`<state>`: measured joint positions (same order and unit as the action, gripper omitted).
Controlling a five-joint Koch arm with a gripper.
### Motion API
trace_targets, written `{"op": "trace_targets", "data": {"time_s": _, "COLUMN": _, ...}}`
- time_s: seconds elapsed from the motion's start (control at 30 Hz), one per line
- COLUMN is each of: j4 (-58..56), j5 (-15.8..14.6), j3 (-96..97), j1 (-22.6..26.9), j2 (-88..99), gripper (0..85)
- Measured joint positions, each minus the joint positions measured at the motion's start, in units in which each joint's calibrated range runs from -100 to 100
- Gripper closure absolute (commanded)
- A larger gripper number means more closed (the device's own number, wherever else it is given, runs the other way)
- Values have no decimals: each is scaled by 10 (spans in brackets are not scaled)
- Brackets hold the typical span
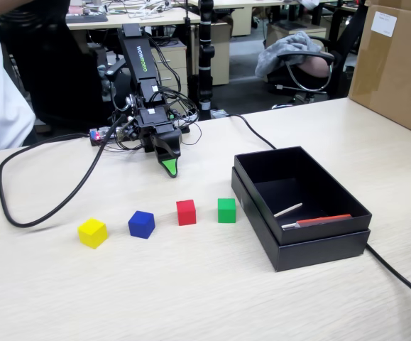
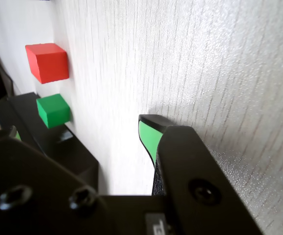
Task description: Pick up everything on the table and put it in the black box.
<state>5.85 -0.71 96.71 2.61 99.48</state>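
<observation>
Four cubes sit in a row on the pale wood-grain surface, all of them outside the black box. In the fixed view, from left to right, they are the yellow cube, the blue cube, the red cube and the green cube. The green one lies just beside the box's near-left wall without touching it, and the cubes are apart from each other.

The black box stands at the right of the row, nested in its lid. Inside it lie a thin white stick and a flat red-and-grey tool.

The arm is folded back behind the row, its upper link leaning and its wrist bent so that the pincer points down at the surface, with its green-faced tip just above or on the bare surface, behind the gap between the blue and red cubes and well clear of both. It holds nothing. In the wrist view the pincer shows both green-padded jaws, the second at the left edge, set wide apart. That view also shows the red cube and green cube off to the left, with the dark edge of the box below them.

A black cable loops across the surface to the left of the arm. A large brown carton stands at the far right.
</observation>
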Motion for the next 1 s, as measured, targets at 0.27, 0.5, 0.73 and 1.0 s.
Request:
{"op": "trace_targets", "data": {"time_s": 0.27, "j4": -1, "j5": -1, "j3": 0, "j1": -8, "j2": 0, "gripper": 382}}
{"op": "trace_targets", "data": {"time_s": 0.5, "j4": -1, "j5": -1, "j3": 0, "j1": -10, "j2": 0, "gripper": 380}}
{"op": "trace_targets", "data": {"time_s": 0.73, "j4": -36, "j5": -1, "j3": -26, "j1": -20, "j2": 0, "gripper": 371}}
{"op": "trace_targets", "data": {"time_s": 1.0, "j4": -158, "j5": 0, "j3": -105, "j1": -30, "j2": -4, "gripper": 376}}
